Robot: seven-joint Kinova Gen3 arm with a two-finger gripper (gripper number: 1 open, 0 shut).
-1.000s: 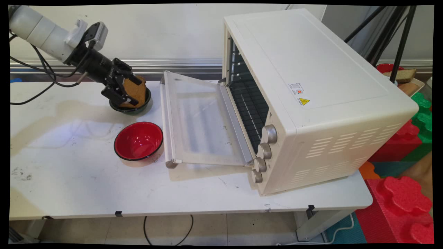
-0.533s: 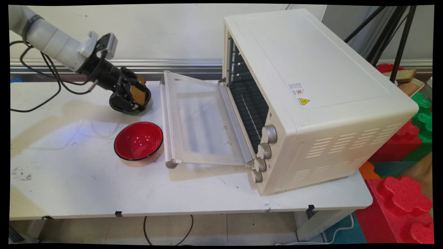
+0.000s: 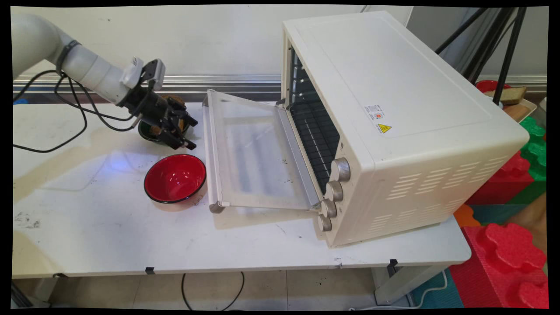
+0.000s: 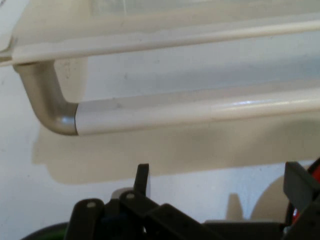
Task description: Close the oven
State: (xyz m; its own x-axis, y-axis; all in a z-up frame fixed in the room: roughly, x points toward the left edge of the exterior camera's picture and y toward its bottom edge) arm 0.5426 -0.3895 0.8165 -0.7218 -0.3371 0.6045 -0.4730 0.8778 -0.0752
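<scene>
My black gripper stands open and empty low over the table, just left of the oven door's handle. Right behind it sits a dark green bowl holding a brown slice of bread, mostly hidden by the hand. In the hand view the gripper has its fingers wide apart, and the pale handle bar with its metal elbow runs across close ahead. The green bowl's rim shows at the bottom left.
A red bowl stands on the table in front of the gripper, beside the door's near corner. The white toaster oven has its glass door folded down flat. Red and green foam blocks lie right of the table.
The gripper, shut on the bread slice above the green bowl a second ago, lowered it in, let go, and moved right toward the oven door handle.
</scene>
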